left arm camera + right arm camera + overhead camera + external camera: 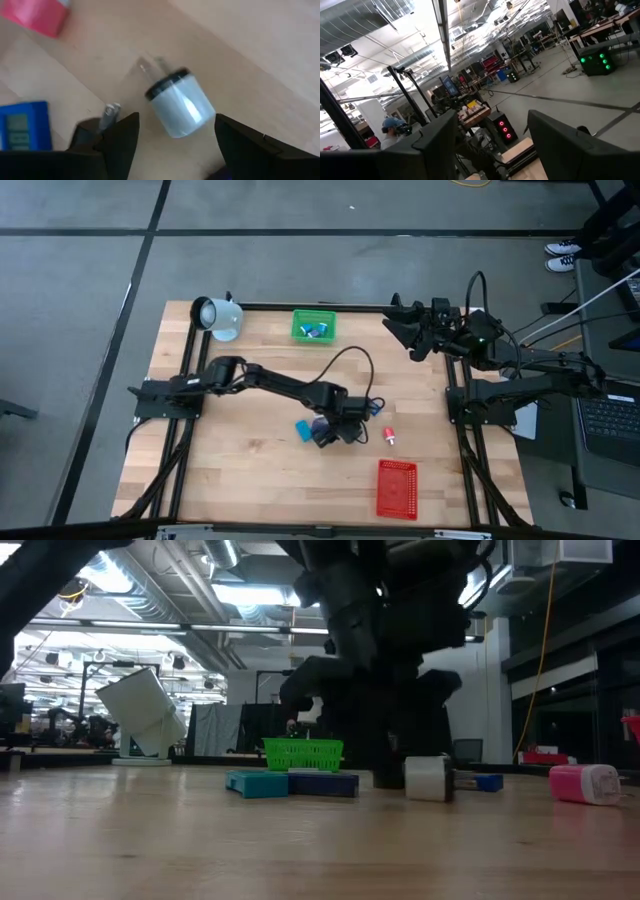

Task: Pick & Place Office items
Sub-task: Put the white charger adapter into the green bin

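My left gripper (338,428) is low over the middle of the table and open (176,119). Its fingers stand on either side of a small white cylinder with a black band (181,109) that lies on its side on the wood (430,778); I see no touch. Beside it lie a black clip-like piece with a metal pin (96,126), a blue flat rectangle (20,132) and a red-white piece (389,437) (585,783). Two blue rectangles (306,429) lie flat left of the gripper. My right gripper (400,328) is open (492,122), raised at the far right, holding nothing.
A green mesh tray (314,327) with a few small items stands at the far edge. A red mesh tray (397,488) stands near the near edge, right of centre. A white lamp-like thing with a tilted head stands at the far left corner. Bare wood lies on the table's left.
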Tool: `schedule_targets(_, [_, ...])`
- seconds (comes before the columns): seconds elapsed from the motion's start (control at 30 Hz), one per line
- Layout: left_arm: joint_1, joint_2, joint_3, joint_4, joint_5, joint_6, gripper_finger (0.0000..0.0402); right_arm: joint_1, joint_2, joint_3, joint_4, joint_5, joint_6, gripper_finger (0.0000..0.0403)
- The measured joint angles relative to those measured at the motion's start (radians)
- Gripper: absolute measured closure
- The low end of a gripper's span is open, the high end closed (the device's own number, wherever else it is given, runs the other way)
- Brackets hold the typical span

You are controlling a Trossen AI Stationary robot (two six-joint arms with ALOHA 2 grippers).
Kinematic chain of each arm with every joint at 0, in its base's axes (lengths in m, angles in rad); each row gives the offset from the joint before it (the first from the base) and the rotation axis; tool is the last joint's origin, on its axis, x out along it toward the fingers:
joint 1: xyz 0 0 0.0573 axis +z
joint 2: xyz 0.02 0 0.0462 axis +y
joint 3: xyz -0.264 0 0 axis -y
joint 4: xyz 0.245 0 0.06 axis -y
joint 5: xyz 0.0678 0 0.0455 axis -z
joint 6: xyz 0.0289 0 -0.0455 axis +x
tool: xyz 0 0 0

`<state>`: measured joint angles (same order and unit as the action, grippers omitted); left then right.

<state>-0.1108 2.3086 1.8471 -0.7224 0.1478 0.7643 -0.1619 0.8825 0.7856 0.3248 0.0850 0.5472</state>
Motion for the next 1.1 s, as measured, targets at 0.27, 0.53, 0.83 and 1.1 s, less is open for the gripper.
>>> schedule_targets(0.27, [-0.001,0.007,0.017,-0.007,0.014,-0.059,0.0169,0.000,0.000,0.000,-0.002,0.000,0.003,0.0152])
schedule_targets(0.53, [-0.005,0.007,0.017,-0.005,0.029,-0.097,0.0180,0.000,0.000,0.000,-0.003,0.000,-0.002,0.0152])
schedule_targets(0.83, [-0.003,0.042,0.016,0.028,0.061,-0.165,0.0233,0.000,0.000,0.000,-0.006,0.000,-0.002,0.0152])
schedule_targets(1.1, [-0.003,0.048,0.019,0.038,0.077,-0.269,0.0272,0.000,0.000,0.000,-0.034,0.000,0.000,0.0152])
